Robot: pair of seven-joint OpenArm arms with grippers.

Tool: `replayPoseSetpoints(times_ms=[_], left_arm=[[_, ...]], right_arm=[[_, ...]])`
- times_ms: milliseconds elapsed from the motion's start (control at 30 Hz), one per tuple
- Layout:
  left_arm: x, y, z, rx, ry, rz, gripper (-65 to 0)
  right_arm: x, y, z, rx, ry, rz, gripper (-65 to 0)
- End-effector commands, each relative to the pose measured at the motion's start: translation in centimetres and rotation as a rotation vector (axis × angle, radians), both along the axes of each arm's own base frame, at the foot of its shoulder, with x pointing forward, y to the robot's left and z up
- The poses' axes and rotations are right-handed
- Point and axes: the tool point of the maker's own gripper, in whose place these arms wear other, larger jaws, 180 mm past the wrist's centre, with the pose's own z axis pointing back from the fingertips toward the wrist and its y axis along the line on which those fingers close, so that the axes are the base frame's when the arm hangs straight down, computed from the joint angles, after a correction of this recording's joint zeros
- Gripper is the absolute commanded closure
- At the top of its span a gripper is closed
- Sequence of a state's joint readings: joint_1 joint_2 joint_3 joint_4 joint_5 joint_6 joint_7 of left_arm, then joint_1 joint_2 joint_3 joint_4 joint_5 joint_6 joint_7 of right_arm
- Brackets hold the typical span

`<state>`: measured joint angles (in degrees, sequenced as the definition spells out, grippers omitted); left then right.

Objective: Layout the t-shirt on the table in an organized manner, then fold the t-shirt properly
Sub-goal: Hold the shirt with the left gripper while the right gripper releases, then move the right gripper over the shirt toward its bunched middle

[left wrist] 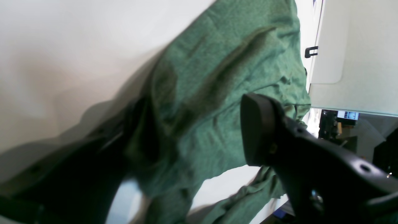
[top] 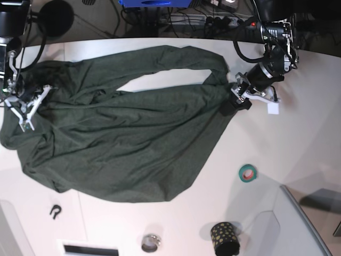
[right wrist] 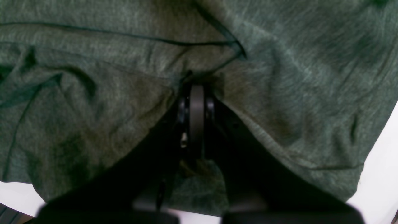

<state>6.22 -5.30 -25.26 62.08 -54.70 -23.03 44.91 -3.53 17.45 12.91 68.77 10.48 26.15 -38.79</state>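
Observation:
The dark green t-shirt (top: 128, 138) lies crumpled across the left and middle of the white table (top: 298, 138), one sleeve stretched toward the far right. My left gripper (top: 233, 102) sits at the shirt's right edge. In the left wrist view this gripper (left wrist: 192, 127) is open, its fingers (left wrist: 258, 130) wide apart with the t-shirt (left wrist: 217, 77) lying between them. My right gripper (top: 24, 109) is at the shirt's left edge. In the right wrist view it (right wrist: 196, 90) is shut, with folds of the t-shirt (right wrist: 93, 109) gathering at its tips.
A green tape roll (top: 247, 173) lies right of the shirt. A black dotted cup (top: 224, 237), a small metal ring (top: 151, 242) and a black hook (top: 54, 211) sit near the front edge. A grey bin corner (top: 306, 221) stands at front right. A white tag (top: 273, 109) lies beside the left gripper.

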Motion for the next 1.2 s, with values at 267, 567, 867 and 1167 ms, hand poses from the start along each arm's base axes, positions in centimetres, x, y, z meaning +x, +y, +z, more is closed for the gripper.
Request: replayPoseSetpoints(times_ms=[267,567,867,1167], left_arm=[[-1.6,-3.3,-2.3,0.081,0.121,-0.162,-6.1],[-1.4,-3.2,-2.0,0.095,0.109,-0.176,0.0],[0.0,-2.8,0.9,0.149,0.014,-0.191,0.0],[-0.6,-2.4,0.6,0.158,0.027,-0.190,0.0]], right_arm=[[2.9,-4.2,6.5,0.021,-0.268,-0.223,-0.3],[-3.8,-9.9,7.1,0.089,-0.186,-0.491,-43.5],[-6.7,-9.7,3.9,0.217,-0.114,-0.654,-52.8],[-8.5,-8.1,3.1,0.212,-0.043,-0.637,-52.7]])
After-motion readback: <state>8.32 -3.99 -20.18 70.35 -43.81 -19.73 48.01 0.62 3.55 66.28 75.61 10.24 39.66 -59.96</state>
